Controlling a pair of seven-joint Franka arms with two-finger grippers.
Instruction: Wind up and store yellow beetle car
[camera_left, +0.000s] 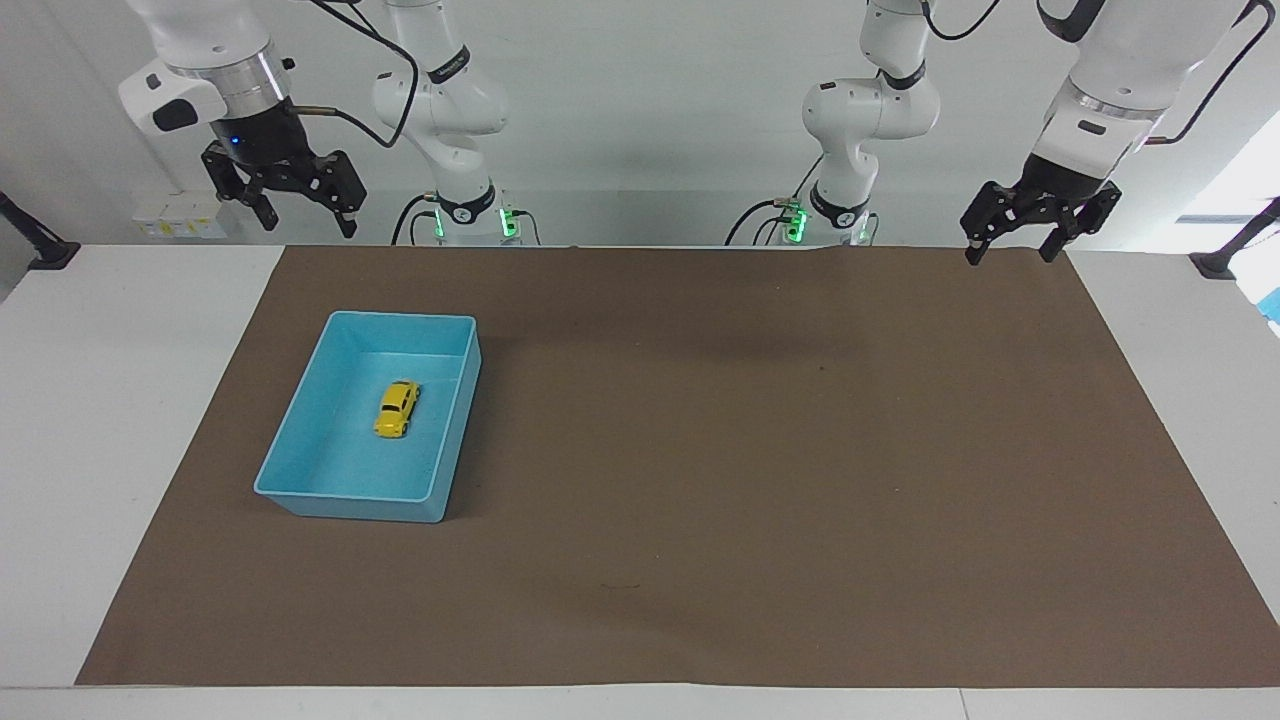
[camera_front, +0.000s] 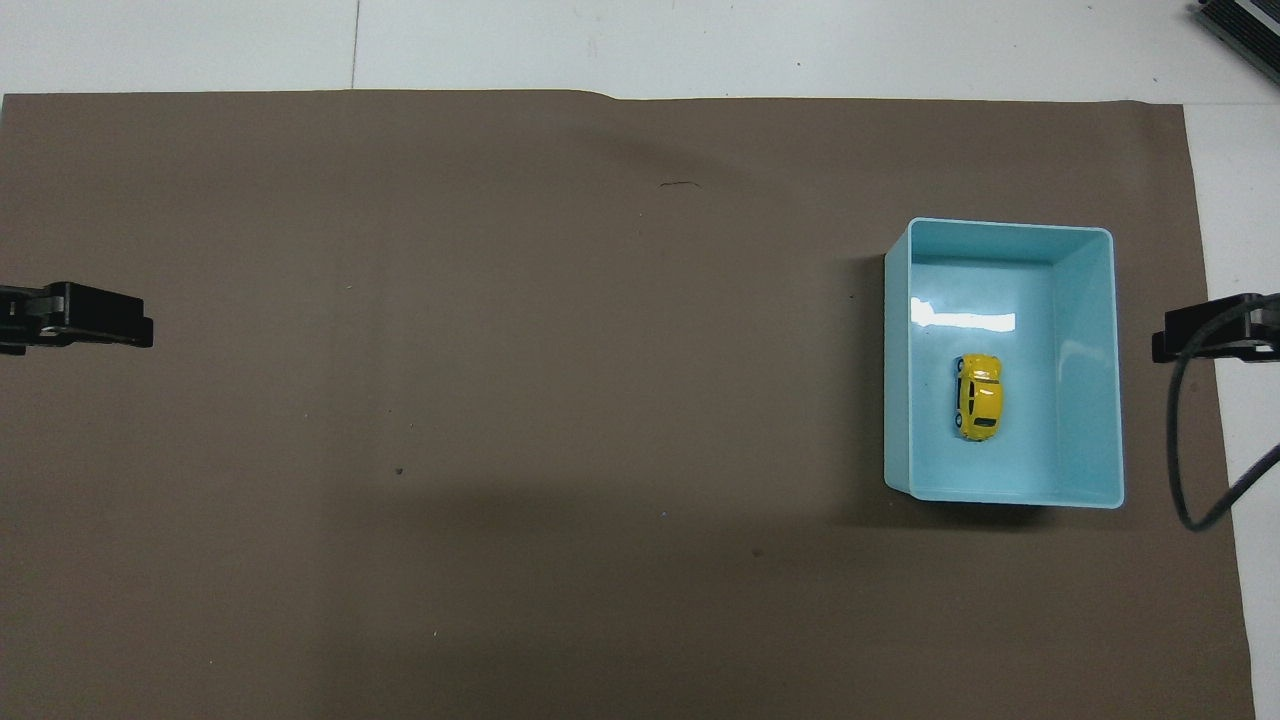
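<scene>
The yellow beetle car (camera_left: 397, 408) (camera_front: 978, 397) lies on its wheels on the floor of the light blue bin (camera_left: 350, 497) (camera_front: 1088, 380), toward the right arm's end of the brown mat. My right gripper (camera_left: 305, 225) (camera_front: 1215, 335) hangs high and open, holding nothing, over the mat's edge beside the bin and well clear of the car. Over the mat's edge at the left arm's end, my left gripper (camera_left: 1008, 256) (camera_front: 75, 317) waits, open with nothing in it.
The brown mat (camera_left: 700, 450) covers most of the white table (camera_left: 120, 420). A black cable (camera_front: 1185, 450) loops down from the right gripper beside the bin. A dark object (camera_front: 1240, 25) sits at the table's corner farthest from the robots.
</scene>
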